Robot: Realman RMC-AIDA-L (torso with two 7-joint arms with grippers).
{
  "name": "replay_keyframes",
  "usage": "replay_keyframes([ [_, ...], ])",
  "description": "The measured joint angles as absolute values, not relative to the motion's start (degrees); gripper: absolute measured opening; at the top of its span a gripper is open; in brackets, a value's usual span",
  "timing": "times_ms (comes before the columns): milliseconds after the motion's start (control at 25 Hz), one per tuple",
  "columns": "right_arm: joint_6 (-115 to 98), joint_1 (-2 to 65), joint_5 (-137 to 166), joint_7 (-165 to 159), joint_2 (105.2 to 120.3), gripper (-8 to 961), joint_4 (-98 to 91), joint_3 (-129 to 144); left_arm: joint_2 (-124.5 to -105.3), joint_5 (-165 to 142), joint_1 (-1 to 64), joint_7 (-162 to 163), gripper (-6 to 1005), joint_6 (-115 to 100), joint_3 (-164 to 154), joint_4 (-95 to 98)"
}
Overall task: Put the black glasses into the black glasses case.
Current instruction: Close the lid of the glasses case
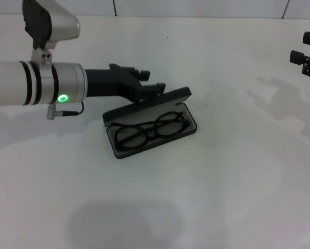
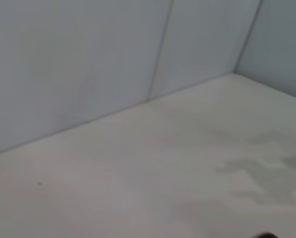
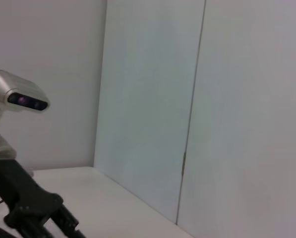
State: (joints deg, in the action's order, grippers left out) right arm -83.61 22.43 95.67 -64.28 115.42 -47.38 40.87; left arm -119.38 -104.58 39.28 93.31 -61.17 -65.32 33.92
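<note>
The black glasses case (image 1: 191, 127) lies open in the middle of the table in the head view, its lid (image 1: 144, 104) tilted up along the far side. The black glasses (image 1: 150, 129) lie inside it on the lining, lenses side by side and flat. My left gripper (image 1: 148, 82) reaches in from the left and sits just behind and above the lid's top edge, its fingers apart and holding nothing. My right gripper (image 1: 306, 49) is parked at the far right edge, open and empty.
The white table (image 1: 238, 181) stretches around the case, with a white wall (image 2: 88, 59) behind it. The left arm (image 3: 24, 198) also shows in the right wrist view.
</note>
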Motion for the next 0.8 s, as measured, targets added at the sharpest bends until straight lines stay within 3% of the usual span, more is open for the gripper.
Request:
replay_keyframes([
  [400,-82.1,22.45,95.72,-63.59,115.35,472,-46.99,40.9,-119.9,-102.56,33.69,86.23,565,-62.32,-75.04,39.67],
  [600,-81.75,22.72,95.72,-63.19,115.29,472,-46.81,40.95,-119.91,-100.29,33.17,84.53,509,-62.44,-75.85,40.3],
  [800,-81.56,23.09,96.0,-62.12,115.34,472,-46.74,41.72,-119.73,-96.78,32.75,79.73,518,-63.25,-76.17,40.28],
])
